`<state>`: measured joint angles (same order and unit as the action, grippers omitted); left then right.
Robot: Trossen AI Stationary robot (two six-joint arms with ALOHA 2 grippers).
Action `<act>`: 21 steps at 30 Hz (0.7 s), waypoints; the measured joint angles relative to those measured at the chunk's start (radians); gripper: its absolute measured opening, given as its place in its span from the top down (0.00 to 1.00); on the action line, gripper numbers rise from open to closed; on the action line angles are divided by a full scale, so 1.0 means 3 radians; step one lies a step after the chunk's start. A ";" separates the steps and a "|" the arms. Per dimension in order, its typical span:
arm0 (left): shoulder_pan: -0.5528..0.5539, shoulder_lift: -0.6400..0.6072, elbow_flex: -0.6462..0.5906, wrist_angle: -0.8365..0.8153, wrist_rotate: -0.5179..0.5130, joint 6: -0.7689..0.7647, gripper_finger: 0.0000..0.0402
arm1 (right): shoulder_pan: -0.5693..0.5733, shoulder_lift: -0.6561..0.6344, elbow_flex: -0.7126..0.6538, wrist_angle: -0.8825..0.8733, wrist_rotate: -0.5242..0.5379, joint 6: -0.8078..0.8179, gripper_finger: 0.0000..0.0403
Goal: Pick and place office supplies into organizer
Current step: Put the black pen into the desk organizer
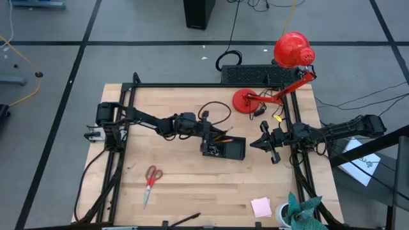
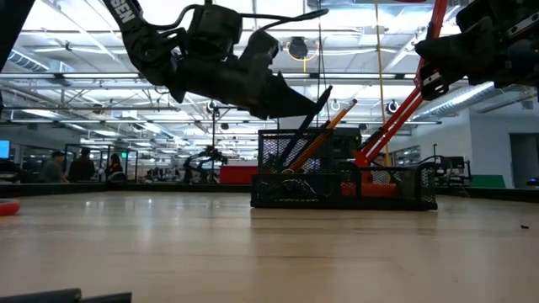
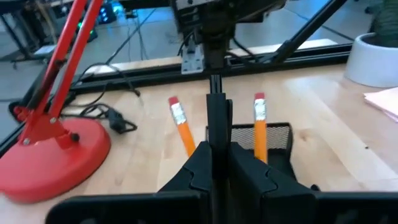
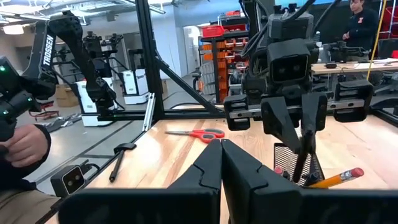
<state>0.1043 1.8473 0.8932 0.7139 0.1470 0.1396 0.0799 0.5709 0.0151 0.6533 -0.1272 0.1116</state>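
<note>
The black mesh organizer (image 1: 233, 150) stands mid-table with two orange pencils (image 3: 182, 127) leaning in it. My left gripper (image 1: 206, 135) reaches it from the table's left and is shut on a black pen (image 2: 303, 126). The pen's lower end sits inside the organizer (image 2: 345, 181). My right gripper (image 1: 263, 143) waits shut and holding nothing just right of the organizer. Red-handled scissors (image 1: 151, 179) lie flat at the near left. A pink sticky-note pad (image 1: 261, 206) lies near the front edge. My left gripper pinches the pen's shaft (image 3: 215, 121) between its two fingers, in the shaft's upper part. The fingers come nearly level from the table's left, tipped slightly down, and lie across the pen. The pen stands tilted, top leaning toward the table's right, lower end down in the organizer.
A red desk lamp with its round base (image 1: 246, 101) stands at the far right, its cord trailing on the wood. A white pot with a teal-green leafy plant sits at the near right corner. Another black pen (image 1: 185, 220) lies at the front edge. Black frame rails edge the table.
</note>
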 joint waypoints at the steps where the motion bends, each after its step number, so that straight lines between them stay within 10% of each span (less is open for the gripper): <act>1: 0.0000 0.0000 0.0000 -0.0011 -0.0041 -0.0038 0.91 | 0.0000 -0.0001 0.0001 0.0000 0.0000 0.0000 1.00; 21: 0.0000 -0.0003 0.0000 -0.0233 -0.0141 -0.0191 0.81 | 0.0000 -0.0001 0.0001 0.0001 -0.0013 0.0001 1.00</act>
<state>0.1043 1.8465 0.8932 0.6441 0.1047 0.0823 0.0799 0.5705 0.0152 0.6535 -0.1310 0.1117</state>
